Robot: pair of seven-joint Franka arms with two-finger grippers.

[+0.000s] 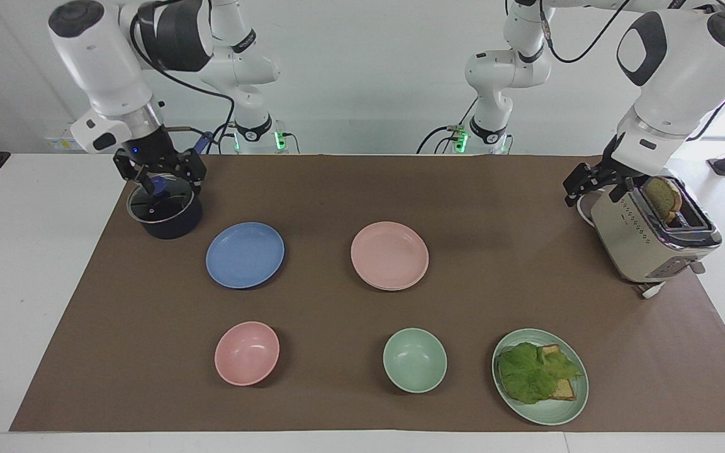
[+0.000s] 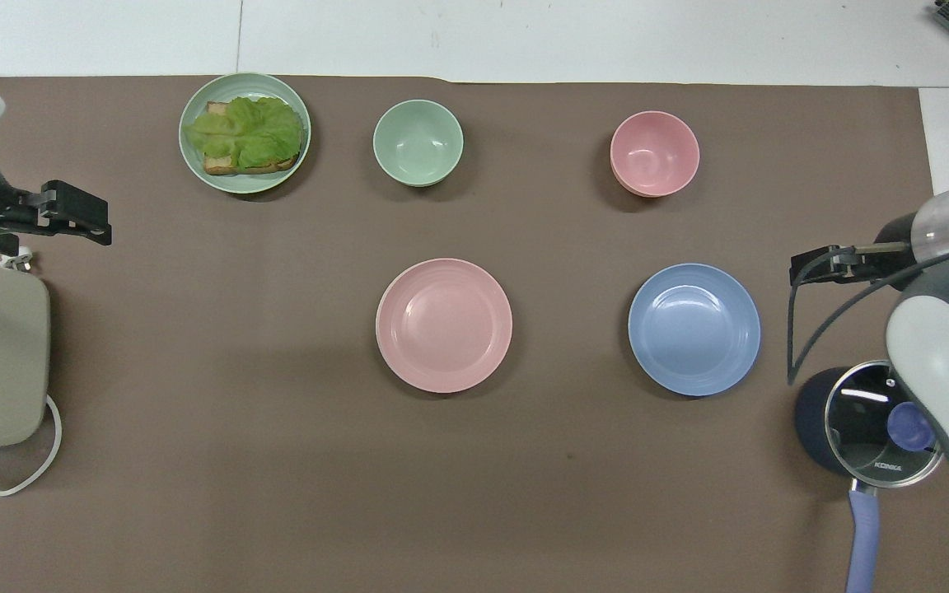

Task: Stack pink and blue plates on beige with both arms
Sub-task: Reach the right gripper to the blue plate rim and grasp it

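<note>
Plates first, facing view: the matte pale pink plate (image 1: 389, 255) lies mid-worktop; the cornflower blue plate (image 1: 245, 254) sits beside it. Right gripper (image 1: 160, 178), fingers spread and empty, hangs over the pot (image 1: 165, 212); left gripper (image 1: 594, 184), also spread and empty, waits by the toaster (image 1: 652, 234). Overhead view: both plates lie flat and apart.

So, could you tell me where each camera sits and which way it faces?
Facing view: high across the table, looking at the robots; both arms show in part, right gripper over the saucepan, left gripper by the toaster.
Overhead view: above the robots' end, looking forward and steeply down; only grippers and forearms show.
Shared: blue plate and pink plate.
</note>
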